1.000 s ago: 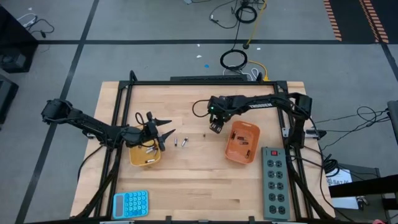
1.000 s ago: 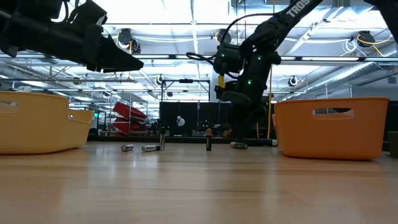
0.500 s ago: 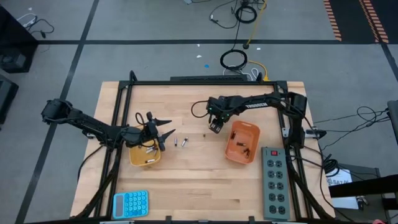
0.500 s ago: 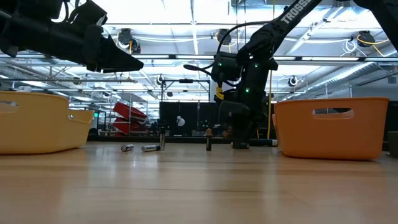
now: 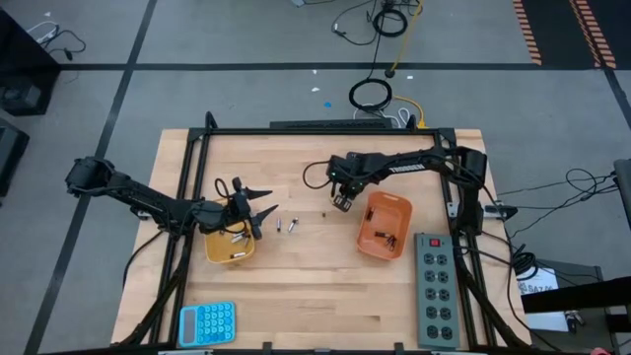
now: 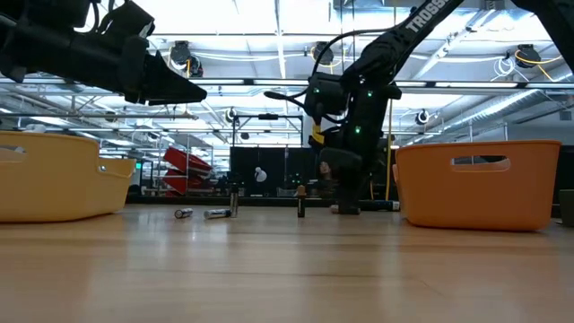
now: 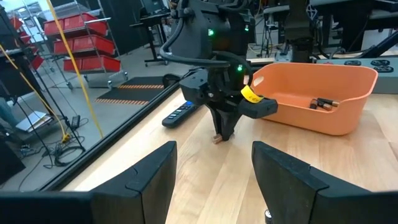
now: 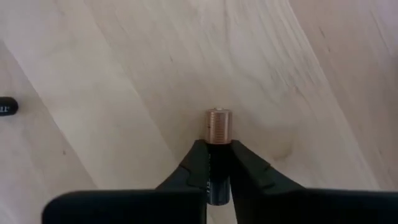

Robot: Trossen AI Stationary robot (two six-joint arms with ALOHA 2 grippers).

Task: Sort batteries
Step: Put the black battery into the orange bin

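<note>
a copper-topped battery (image 8: 218, 127) is clamped by the right hand (image 8: 217, 163) at the worktop (image 5: 306, 276), just beside the orange bin (image 5: 384, 225). the grip is near one end; slippage on lifting is possible. the left hand (image 5: 258, 208) is held open over the yellow bin (image 5: 229, 248).

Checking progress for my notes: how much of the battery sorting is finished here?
Partly done. The yellow tray and orange tray each hold a few batteries. In hand: the right gripper is shut on a copper-topped battery at the tabletop. Left: loose batteries at mid-table; the left gripper hovers open over the yellow tray.
</note>
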